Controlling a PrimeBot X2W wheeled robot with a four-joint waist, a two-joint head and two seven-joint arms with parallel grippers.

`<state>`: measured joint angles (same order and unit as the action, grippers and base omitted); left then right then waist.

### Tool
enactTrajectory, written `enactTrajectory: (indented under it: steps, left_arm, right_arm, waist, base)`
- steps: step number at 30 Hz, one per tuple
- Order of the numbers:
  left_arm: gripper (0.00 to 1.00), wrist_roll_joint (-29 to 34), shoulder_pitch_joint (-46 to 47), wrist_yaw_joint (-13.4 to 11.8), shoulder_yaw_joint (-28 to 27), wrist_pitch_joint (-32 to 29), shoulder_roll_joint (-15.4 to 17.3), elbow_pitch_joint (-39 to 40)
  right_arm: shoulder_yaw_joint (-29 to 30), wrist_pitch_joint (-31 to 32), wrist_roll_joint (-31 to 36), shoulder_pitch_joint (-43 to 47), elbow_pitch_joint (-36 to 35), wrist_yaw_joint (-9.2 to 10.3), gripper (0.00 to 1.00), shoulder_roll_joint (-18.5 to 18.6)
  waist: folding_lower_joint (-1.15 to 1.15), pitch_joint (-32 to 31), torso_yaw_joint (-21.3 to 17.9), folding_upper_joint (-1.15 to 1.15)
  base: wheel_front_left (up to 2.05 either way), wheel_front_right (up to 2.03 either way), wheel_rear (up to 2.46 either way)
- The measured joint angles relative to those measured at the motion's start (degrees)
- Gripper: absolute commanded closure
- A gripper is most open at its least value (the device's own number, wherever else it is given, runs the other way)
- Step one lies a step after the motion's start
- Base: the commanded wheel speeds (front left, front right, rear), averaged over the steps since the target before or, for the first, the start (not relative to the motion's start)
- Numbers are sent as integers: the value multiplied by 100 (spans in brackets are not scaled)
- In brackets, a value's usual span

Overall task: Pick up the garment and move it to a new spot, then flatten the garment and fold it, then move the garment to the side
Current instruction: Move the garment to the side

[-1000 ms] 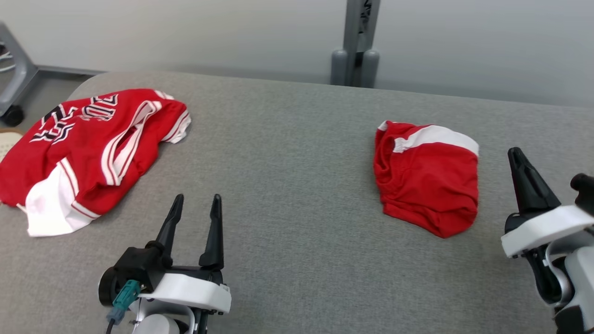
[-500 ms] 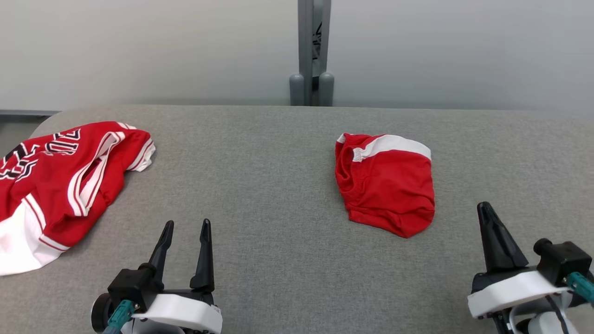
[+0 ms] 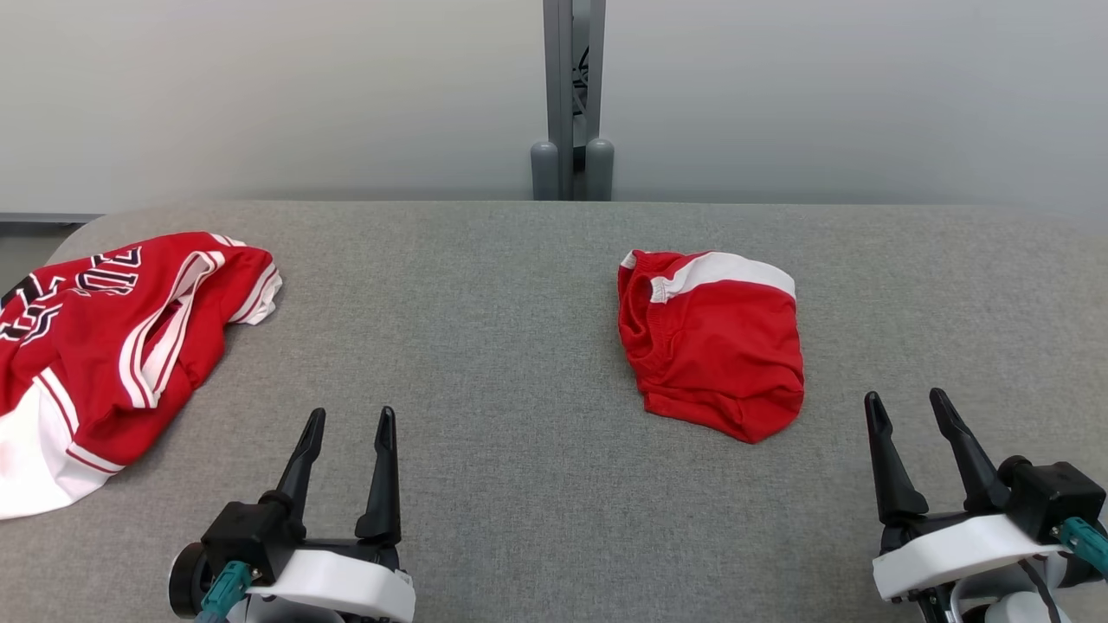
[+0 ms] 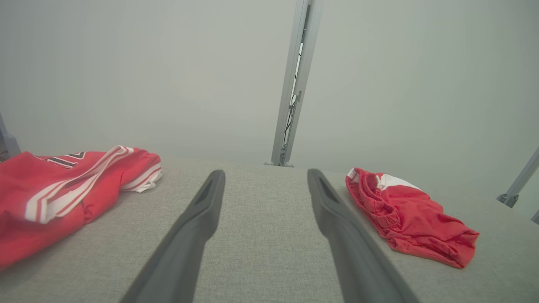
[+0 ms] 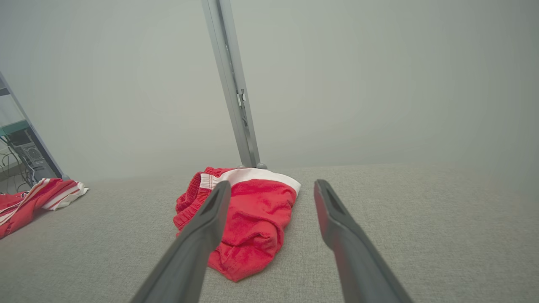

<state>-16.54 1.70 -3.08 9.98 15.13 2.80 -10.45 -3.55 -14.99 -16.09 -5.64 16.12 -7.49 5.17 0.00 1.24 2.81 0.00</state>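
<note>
Two red garments lie on the grey table. A folded pair of red shorts with a white band rests right of centre; it lies at the right in the left wrist view and just beyond my right fingers in the right wrist view. A crumpled red jersey with white trim and dark lettering sprawls at the table's left end. My left gripper stands open near the front edge, nothing between its fingers. Over at the front right, my right gripper is open and empty, a short way from the shorts.
A grey metal post rises behind the table's far edge against a pale wall. Bare cloth lies between the two garments and along the front. In the right wrist view a shelf with equipment stands far left.
The camera has swung and tilted, shifting the whole picture. My right gripper has opened so both fingers show, and sits at the front right. The garments lie as before.
</note>
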Motion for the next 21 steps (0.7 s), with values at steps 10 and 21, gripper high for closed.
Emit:
enactTrajectory:
  steps: [10,21]
  left_arm:
    - [0,41,138,8,86,0,0,52]
    - [0,-5,594,-1,411,0,0,80]
  right_arm:
    - [25,0,-325,-222,185,0,0,100]
    - [-1104,826,-2881,-1747,1415,1,0,1189]
  waist:
    - [0,239,103,0]
    - [0,928,405,0]
  base:
    - [0,0,0]
    - [0,0,0]
